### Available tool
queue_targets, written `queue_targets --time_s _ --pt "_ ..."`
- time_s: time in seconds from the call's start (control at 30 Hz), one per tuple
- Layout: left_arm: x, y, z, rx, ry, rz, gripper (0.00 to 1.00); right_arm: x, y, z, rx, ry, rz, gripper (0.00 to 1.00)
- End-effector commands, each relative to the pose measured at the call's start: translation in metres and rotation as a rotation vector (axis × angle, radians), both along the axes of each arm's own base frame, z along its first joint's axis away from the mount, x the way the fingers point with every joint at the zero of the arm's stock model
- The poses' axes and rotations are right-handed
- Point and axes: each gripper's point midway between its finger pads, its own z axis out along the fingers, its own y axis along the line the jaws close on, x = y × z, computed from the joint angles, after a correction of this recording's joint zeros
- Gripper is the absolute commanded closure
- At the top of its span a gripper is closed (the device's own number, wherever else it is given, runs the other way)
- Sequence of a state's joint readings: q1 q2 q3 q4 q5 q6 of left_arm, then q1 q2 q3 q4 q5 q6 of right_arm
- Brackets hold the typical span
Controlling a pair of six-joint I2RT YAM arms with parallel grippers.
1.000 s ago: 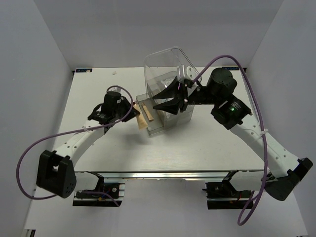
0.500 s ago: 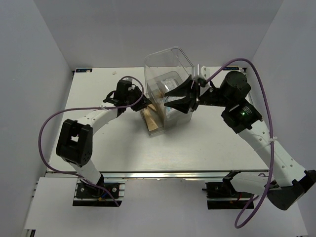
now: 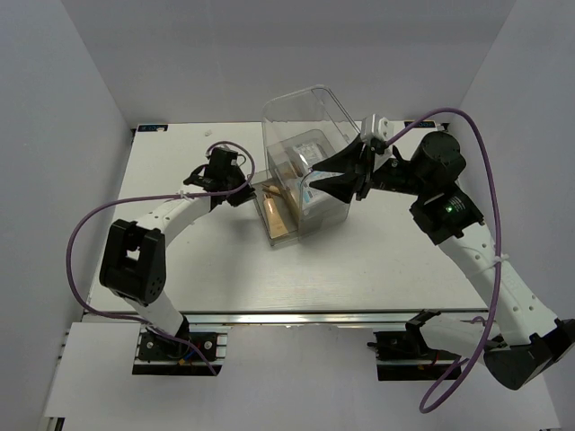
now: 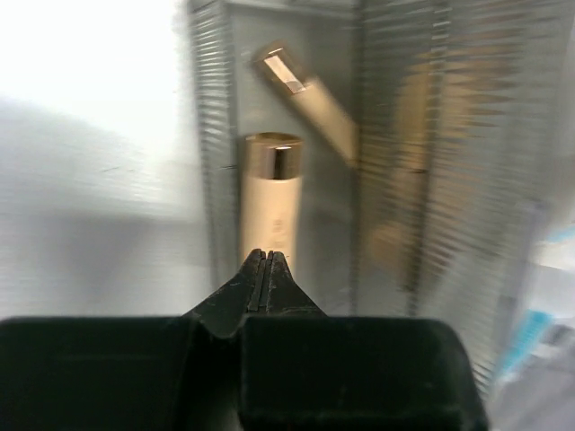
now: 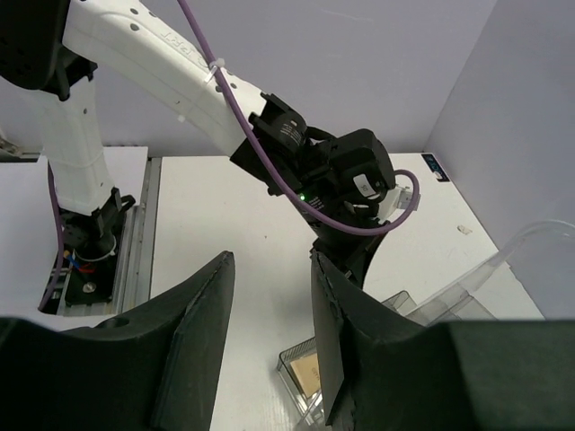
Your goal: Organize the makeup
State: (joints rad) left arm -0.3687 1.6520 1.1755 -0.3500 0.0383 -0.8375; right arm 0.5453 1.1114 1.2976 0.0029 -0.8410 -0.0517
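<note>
left hand [image 4: 266, 257] newly closed; two tubes [image 4: 272, 193] ahead

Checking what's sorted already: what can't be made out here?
- Top view: the right gripper covers part of the clear box; what lies under it is hidden.
- Left wrist view: things behind the box's ribbed wall are blurred; a blue-and-white item is cut off by the right edge.
- Right wrist view: the gripper's own body hides most of the box.

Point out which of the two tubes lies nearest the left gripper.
The gold-capped cream tube, lying straight ahead of the shut left gripper. The other tube lies slanted and farther off.
</note>
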Motion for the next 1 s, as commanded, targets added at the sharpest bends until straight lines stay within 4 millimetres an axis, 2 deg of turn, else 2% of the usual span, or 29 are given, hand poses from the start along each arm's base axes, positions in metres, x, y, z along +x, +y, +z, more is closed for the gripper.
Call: queue_targets --time_s 0.0,0.33,0.47,0.57,0.77,0.8,0.93,0.97 --pt "-0.006 0.016 -0.016 0.101 0.058 0.005 1.0 -0.004 -0.007 0.016 0.04 -0.038 -0.012 0.54" --pt "-0.01 0.021 -0.047 0.168 0.132 -0.03 1.0 -0.002 -0.011 0.016 0.044 -0.031 -0.026 0.54" --pt "-0.011 0.017 -0.057 0.165 0.162 -0.053 1.0 -0.001 -0.012 0.015 0.043 -0.029 -0.029 0.54" --pt "-0.013 0.005 -0.063 0.118 0.179 -0.093 1.0 0.0 -0.012 0.014 0.043 -0.025 -0.031 0.54" --pt "-0.006 -0.012 -0.063 0.043 0.158 -0.124 1.0 0.002 -0.014 0.013 0.042 -0.023 -0.037 0.54" --pt "-0.004 -0.017 -0.062 0.022 0.153 -0.134 0.98 0.001 -0.014 0.014 0.043 -0.025 -0.037 0.54" --pt "0.002 -0.03 -0.058 -0.047 0.135 -0.152 0.72 0.003 -0.016 0.014 0.043 -0.025 -0.046 0.54" --pt "0.004 -0.033 -0.057 -0.06 0.132 -0.155 0.61 0.004 -0.017 0.013 0.042 -0.024 -0.049 0.54"
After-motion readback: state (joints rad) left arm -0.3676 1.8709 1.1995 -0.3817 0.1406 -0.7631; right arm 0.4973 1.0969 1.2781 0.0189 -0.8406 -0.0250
